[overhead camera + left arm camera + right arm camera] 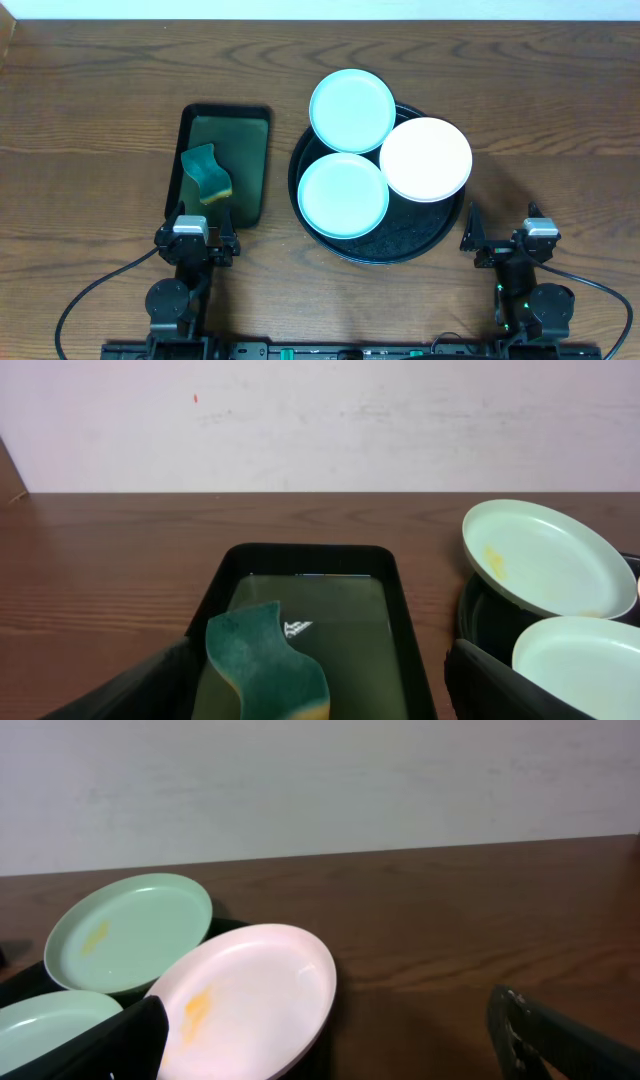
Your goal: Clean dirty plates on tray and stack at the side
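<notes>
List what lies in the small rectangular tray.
One green sponge with a yellow underside lies at the left side of the tray, about midway along, on its green floor. What the sponge covers cannot be seen.

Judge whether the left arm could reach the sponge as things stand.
Probably yes: the sponge lies uncovered in the rectangular tray just ahead of the left fingers, which stand open, with nothing between them.
</notes>
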